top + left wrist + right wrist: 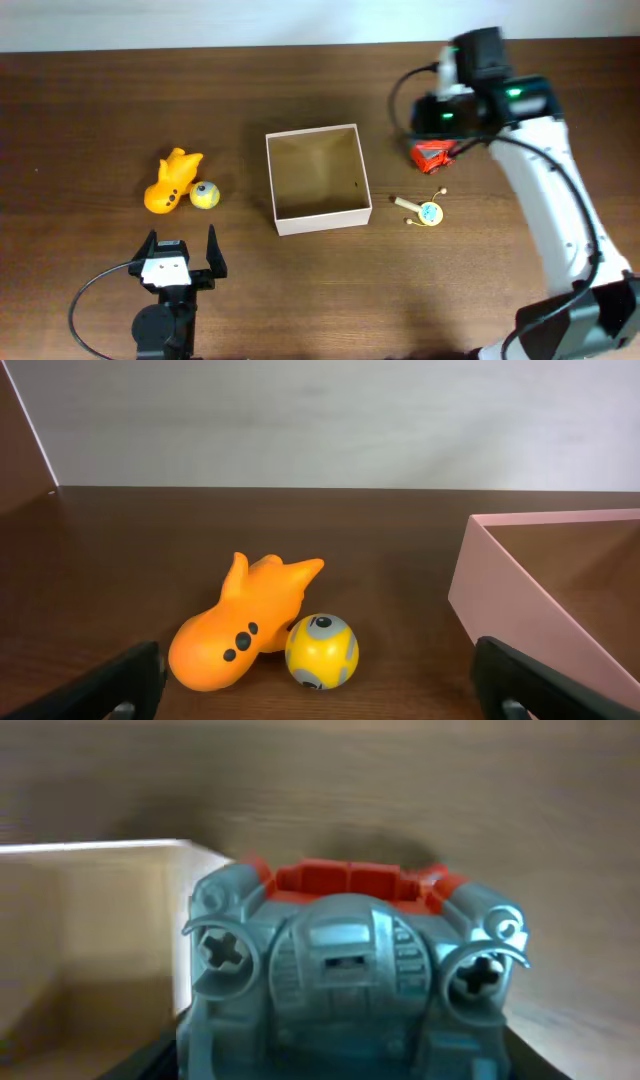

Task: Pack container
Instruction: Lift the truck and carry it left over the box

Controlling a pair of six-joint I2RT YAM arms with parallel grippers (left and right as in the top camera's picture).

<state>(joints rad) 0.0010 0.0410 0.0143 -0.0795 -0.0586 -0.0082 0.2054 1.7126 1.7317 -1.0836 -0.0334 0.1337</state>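
The container, a small square shallow box with thin white walls and a brown cardboard-coloured inside, sits empty at the centre of the dark brown wooden table. At centre left of the overhead view lies a glossy orange plastic fish-shaped toy, with a small yellow ball with grey patches touching its right side. Just below them the left gripper rests at the bottom left of the frame, its fingers spread wide and holding nothing. Right of the container, near its lower right corner, lies a small pale wooden stick with a round light-blue disc; what it is cannot be made out. Above it, toward the upper right, the right gripper appears clenched on a red toy vehicle with a grey-blue underside. This looks like the first item being picked, with nothing packed yet. The next move calls for carrying the vehicle leftward over the near wall and releasing it inside the container. In the right wrist view the vehicle fills the frame, hiding the fingers almost wholly, and the background is blurred.
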